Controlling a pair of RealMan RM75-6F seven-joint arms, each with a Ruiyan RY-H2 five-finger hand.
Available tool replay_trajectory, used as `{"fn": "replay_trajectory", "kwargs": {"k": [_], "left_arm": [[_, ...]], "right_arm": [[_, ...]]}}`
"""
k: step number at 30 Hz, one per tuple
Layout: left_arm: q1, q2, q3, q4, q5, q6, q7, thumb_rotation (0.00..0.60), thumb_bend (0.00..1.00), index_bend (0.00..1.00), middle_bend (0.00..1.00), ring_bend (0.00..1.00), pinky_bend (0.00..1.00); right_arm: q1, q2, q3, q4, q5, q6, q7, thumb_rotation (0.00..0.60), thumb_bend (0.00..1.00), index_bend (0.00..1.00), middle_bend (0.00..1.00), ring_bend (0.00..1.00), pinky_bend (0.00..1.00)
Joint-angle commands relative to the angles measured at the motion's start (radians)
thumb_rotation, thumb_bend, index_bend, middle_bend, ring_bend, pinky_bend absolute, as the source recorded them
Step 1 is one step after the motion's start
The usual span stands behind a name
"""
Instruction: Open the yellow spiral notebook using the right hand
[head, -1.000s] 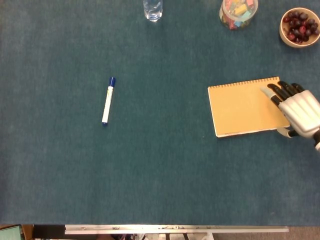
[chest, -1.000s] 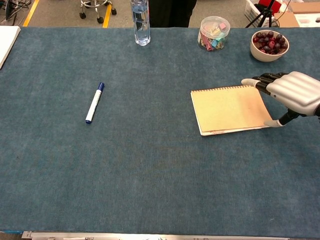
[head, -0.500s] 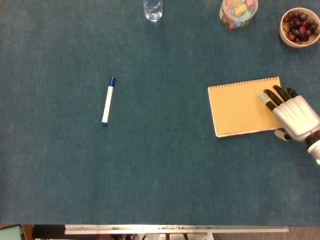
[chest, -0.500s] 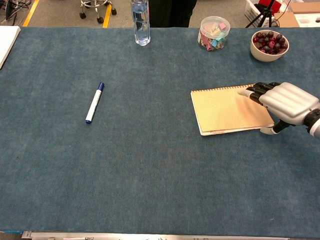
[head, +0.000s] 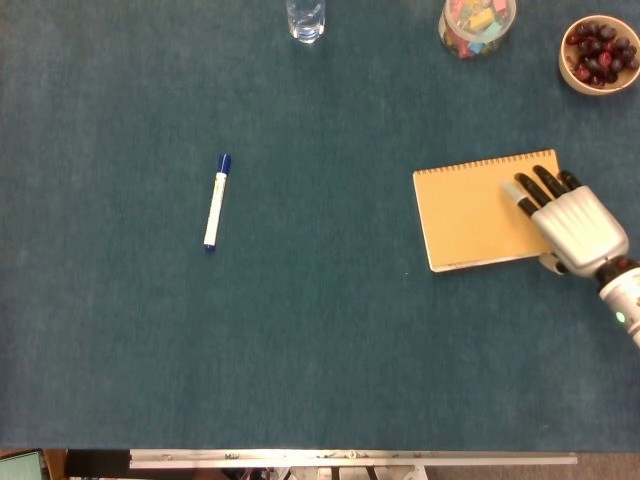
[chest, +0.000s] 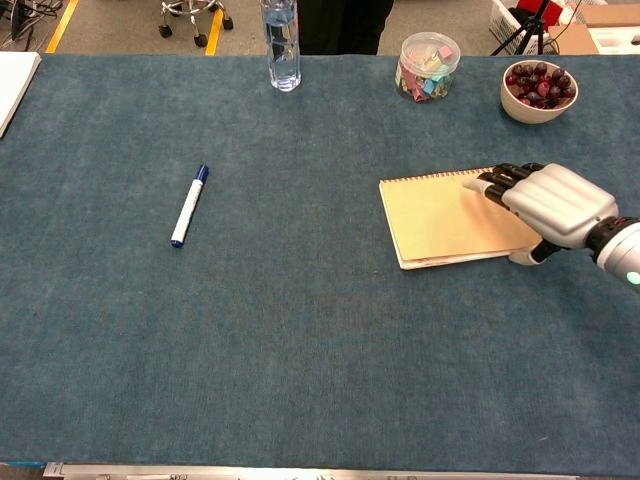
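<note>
The notebook (head: 480, 212) (chest: 450, 218) lies closed and flat on the right part of the blue worktop (head: 320, 330) (chest: 300, 350), its spiral along the far edge; the right hand (head: 568, 220) (chest: 548, 203) lies over the notebook's right edge, palm down, fingers (head: 528, 195) (chest: 490, 183) stretched out together across the cover and pointing toward the far left; whether the fingertips press on the cover or hang just above it cannot be told; the thumb (chest: 524, 257) reaches down beside the notebook's near right corner; the hand grips nothing.

A marker (head: 216, 201) (chest: 188, 205) with a blue cap lies well apart to the left, its cap toward the far side; at the far edge stand a clear bottle (head: 305, 18) (chest: 281, 42) and a clear jar (head: 476, 24) (chest: 428, 66) of small coloured items; a bowl (head: 598, 55) (chest: 539, 90) of dark red fruit sits at the far right, beyond the hand; in the chest view a white sheet (chest: 14, 82) shows at the far left edge.

The left hand appears in neither view.
</note>
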Motion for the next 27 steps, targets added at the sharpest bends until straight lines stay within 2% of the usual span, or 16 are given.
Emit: {"fn": "replay_trajectory", "kwargs": {"k": [1,7,9,15,22,27], "left_arm": [[0.001,0.000,0.000,0.001,-0.001,0.000,-0.001,0.600,0.49,0.08,0.11,0.02,0.06],[0.001,0.002,-0.002,0.000,-0.002,0.001,-0.003,0.600,0.49,0.08,0.11,0.02,0.06],[0.003,0.004,-0.002,0.000,-0.003,0.004,-0.002,0.600,0.49,0.08,0.11,0.02,0.06],[0.008,0.009,-0.002,-0.003,-0.007,0.007,-0.004,0.600,0.49,0.08,0.11,0.02,0.06],[0.009,0.014,-0.001,-0.015,-0.001,0.012,0.005,0.600,0.49,0.08,0.11,0.02,0.06],[0.009,0.015,0.000,-0.022,0.001,0.011,0.012,0.600,0.49,0.08,0.11,0.02,0.06]], "right_arm": [[0.007,-0.018,0.014,0.016,0.002,-0.003,-0.006,0.530,0.16,0.00,0.13,0.09,0.21],[0.035,-0.038,0.046,0.019,0.028,-0.043,-0.010,0.529,0.16,0.00,0.13,0.09,0.21],[0.044,-0.019,0.051,-0.021,0.040,-0.070,0.014,0.529,0.16,0.00,0.13,0.09,0.21],[0.087,0.089,0.085,-0.200,0.099,-0.189,0.190,0.528,0.17,0.00,0.13,0.09,0.21],[0.148,0.081,0.155,-0.218,0.169,-0.238,0.234,0.528,0.18,0.00,0.13,0.09,0.21],[0.197,0.050,0.182,-0.201,0.234,-0.284,0.215,0.527,0.23,0.00,0.13,0.09,0.21]]}}
